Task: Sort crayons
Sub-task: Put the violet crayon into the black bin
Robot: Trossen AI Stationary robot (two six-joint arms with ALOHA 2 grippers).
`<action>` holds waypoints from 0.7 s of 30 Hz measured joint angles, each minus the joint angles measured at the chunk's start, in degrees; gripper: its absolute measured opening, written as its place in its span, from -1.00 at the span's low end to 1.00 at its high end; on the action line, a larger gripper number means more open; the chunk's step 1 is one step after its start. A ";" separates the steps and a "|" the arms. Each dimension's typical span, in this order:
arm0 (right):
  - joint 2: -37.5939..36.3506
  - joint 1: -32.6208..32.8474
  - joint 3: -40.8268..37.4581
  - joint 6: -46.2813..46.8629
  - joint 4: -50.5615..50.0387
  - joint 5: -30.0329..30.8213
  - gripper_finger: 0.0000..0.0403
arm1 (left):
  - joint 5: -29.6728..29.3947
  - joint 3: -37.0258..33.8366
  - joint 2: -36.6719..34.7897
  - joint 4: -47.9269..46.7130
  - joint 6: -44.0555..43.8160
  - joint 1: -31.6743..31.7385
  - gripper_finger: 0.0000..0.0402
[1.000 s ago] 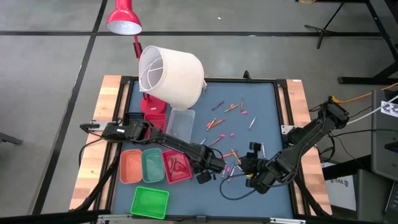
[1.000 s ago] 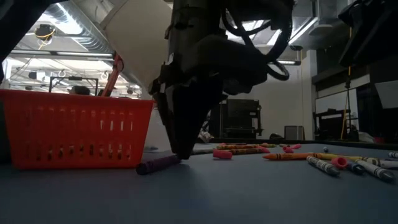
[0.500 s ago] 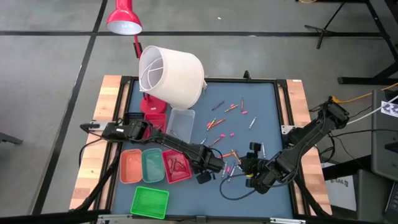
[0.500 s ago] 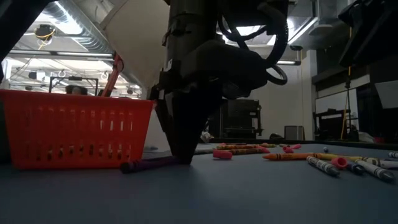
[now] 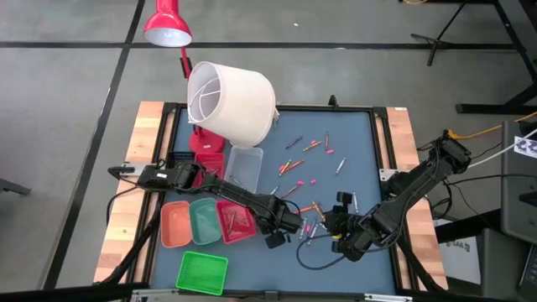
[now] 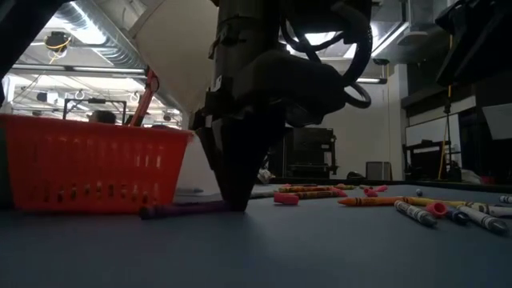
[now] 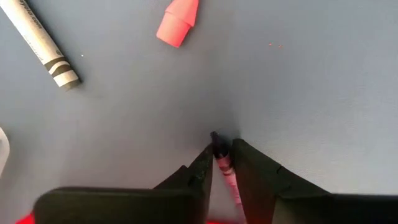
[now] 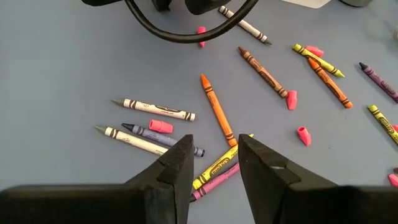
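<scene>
- Left wrist view is showing the left tool [image 7: 221,163] pinching a dark pink crayon [image 7: 222,163] near its tip, against the blue surface [image 7: 323,87].
- Such a crayon is probably light, stiff and waxy, so it is likely snapping under a hard squeeze; mid-length on the paper wrap looks the safer hold.
- Left arm is reaching low beside the red tray [image 5: 236,222].
- Right tool [image 8: 214,160] is standing open over loose crayons [image 8: 217,109].

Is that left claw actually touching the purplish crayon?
Touching. The left wrist view shows the crayon squeezed between the left gripper's two fingers, with no gap on either side.
</scene>
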 joint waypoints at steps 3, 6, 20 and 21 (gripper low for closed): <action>-0.01 0.00 0.00 0.00 0.00 0.00 -0.38 | 0.00 0.00 0.00 0.00 0.00 -0.02 -0.85; -0.01 0.00 0.00 0.00 0.00 0.00 -0.38 | -0.01 0.00 -0.02 -0.06 0.00 -0.02 -0.91; -0.01 0.00 0.02 0.00 -0.02 0.02 -0.38 | 0.23 3.06 0.43 -0.38 2.26 0.12 -0.95; -0.01 0.00 0.02 0.00 -0.02 0.02 -0.38 | 0.19 3.81 0.58 -0.72 2.86 0.27 -0.95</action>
